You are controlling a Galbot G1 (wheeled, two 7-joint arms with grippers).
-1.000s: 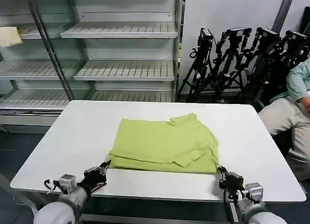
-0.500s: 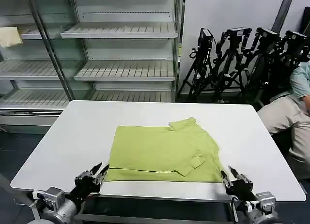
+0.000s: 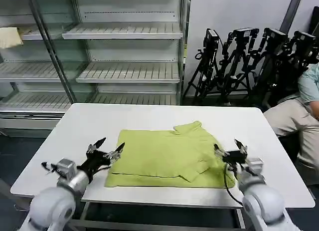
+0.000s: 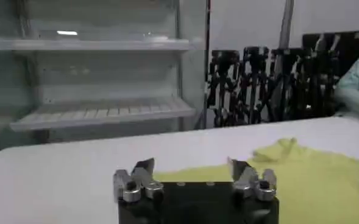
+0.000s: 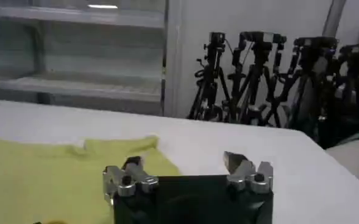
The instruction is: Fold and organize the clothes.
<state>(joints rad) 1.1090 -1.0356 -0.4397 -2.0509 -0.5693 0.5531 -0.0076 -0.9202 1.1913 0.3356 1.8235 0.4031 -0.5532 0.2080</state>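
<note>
The lime-green collared shirt (image 3: 167, 155) lies folded flat on the white table (image 3: 79, 126), collar end toward the right, one short sleeve folded over its near right part. My left gripper (image 3: 105, 147) hovers open just off the shirt's left edge, nothing between its fingers. My right gripper (image 3: 230, 147) is open over the shirt's right edge, also empty. The left wrist view has the open left gripper (image 4: 190, 165) with the shirt (image 4: 301, 176) beyond it. In the right wrist view the open right gripper (image 5: 179, 161) is beside the shirt's far sleeve.
Empty metal shelving (image 3: 124, 51) stands behind the table, with a pale cream cloth (image 3: 10, 37) on a left shelf. Black tripods (image 3: 249, 61) crowd the back right. A seated person (image 3: 299, 116) is at the right edge. Bare table lies on all sides of the shirt.
Both grippers rose from the table's near edge, stayed open, and moved forward to the shirt's left and right sides. The shirt slid a little toward the near edge.
</note>
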